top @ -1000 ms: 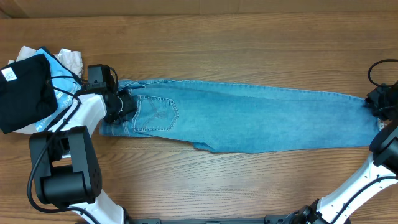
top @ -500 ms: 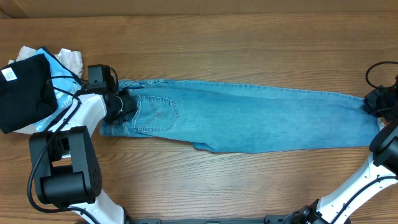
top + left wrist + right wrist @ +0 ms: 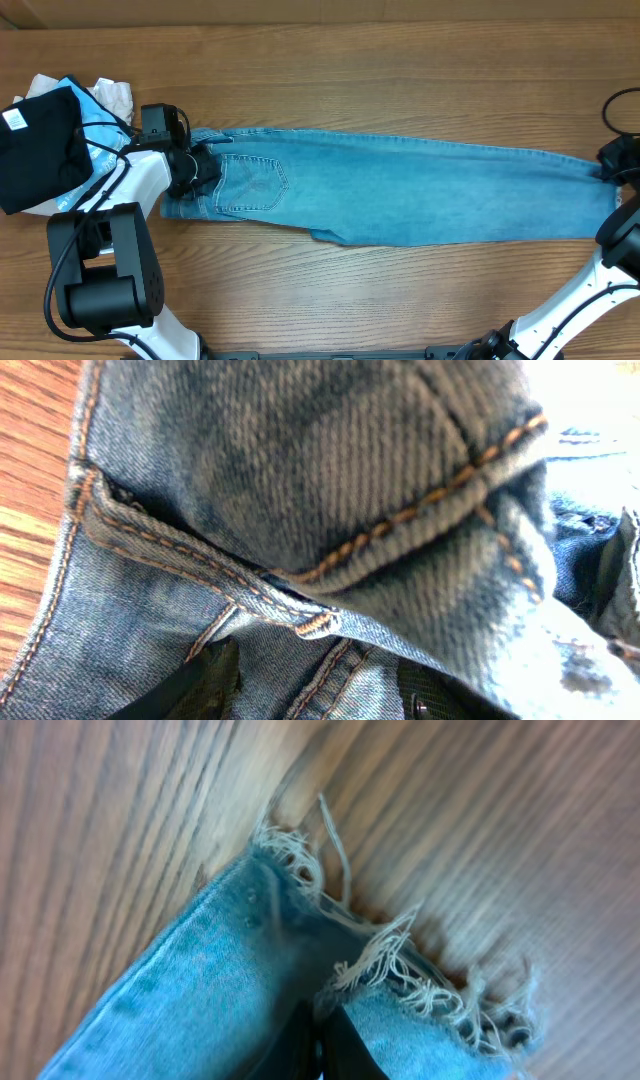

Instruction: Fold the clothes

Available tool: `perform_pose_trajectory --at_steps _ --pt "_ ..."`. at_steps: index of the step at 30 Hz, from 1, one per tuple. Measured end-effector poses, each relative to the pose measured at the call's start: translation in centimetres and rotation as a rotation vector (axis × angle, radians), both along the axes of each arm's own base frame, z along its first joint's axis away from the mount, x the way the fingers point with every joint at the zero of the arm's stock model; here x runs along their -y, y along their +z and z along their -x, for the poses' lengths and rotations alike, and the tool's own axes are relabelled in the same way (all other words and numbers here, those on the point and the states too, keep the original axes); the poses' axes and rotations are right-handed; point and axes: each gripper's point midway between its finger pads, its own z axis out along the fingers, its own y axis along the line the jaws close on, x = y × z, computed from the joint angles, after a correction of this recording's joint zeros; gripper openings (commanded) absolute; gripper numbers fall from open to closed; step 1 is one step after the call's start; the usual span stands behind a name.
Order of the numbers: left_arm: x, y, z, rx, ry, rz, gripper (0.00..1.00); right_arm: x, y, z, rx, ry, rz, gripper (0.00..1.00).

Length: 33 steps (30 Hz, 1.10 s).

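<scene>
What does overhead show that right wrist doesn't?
Only overhead: the jeans laid out full length, their back pocket, the left pincer at the waist end, and a black garment off to the side. Only right wrist: the frayed hem threads up close, with cloth pinched in the right pincer. Both: light-blue denim on the wooden table.
</scene>
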Motion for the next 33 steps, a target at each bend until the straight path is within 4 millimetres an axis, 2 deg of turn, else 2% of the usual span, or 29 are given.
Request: perform_pose_trajectory --at_steps 5,9,20,30,33 --pt "0.3 0.0 0.1 -0.005 -0.004 0.013 0.56 1.1 1.1 0.3 0.032 -0.051 -0.011 0.04" --pt "0.5 0.0 0.2 -0.005 -0.008 0.026 0.56 1.6 1.2 0.5 0.057 -0.077 -0.028 0.04" --pt "0.6 0.0 0.2 -0.006 -0.010 0.034 0.56 1.8 1.6 -1.3 0.161 -0.080 -0.060 0.04" --pt "1.0 0.0 0.2 -0.007 -0.017 0.052 0.56 2.4 6.1 -2.7 0.229 -0.072 -0.043 0.04" --pt "1.2 0.1 0.2 -0.007 -0.020 0.062 0.56 2.5 6.6 -3.0 0.243 -0.069 -0.037 0.04"
